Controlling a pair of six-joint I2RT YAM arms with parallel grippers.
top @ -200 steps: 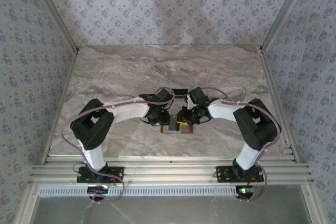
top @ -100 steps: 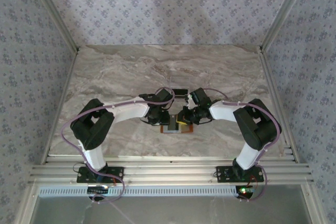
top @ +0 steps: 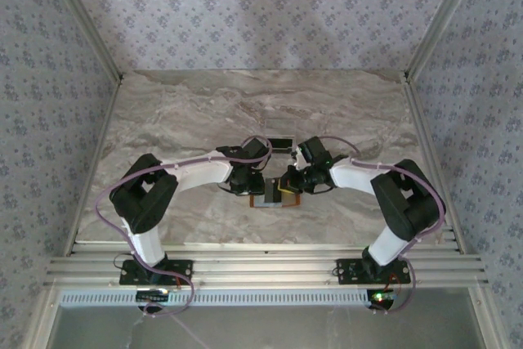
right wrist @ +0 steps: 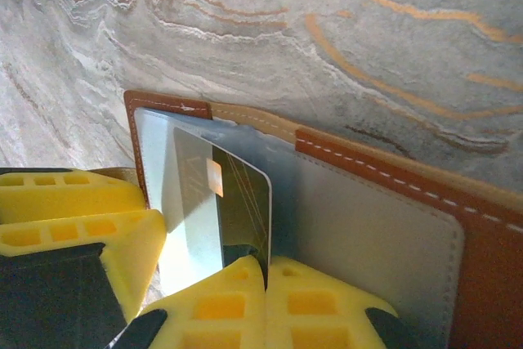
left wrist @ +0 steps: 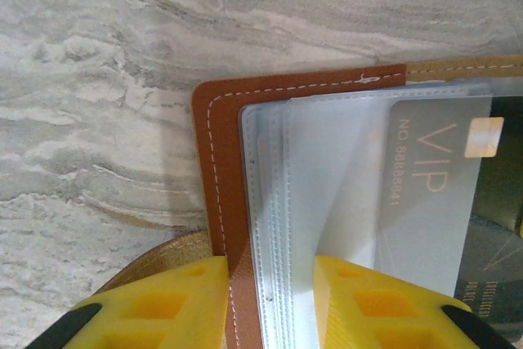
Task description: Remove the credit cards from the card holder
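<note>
A: The right gripper [right wrist: 265, 304]?
B: Clamped on the black and grey plastic card [right wrist: 204, 226], at the tan-brown leather bifold wallet [right wrist: 384, 226].
A: The left gripper [left wrist: 265, 308]?
B: Jaws apart, straddling the wallet's edge on the grey marble table [left wrist: 98, 120].

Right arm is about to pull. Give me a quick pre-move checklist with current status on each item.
1. Right gripper shut on the credit card at its corner: ok.
2. Card holder lying open on the table: ok.
3. Left gripper over the holder's edge, jaws apart; actually pinning it: cannot tell.
4. Card free of its clear sleeve: cannot tell.
5. Room between the grippers: not ok, left fingers sit right beside the card.
</note>
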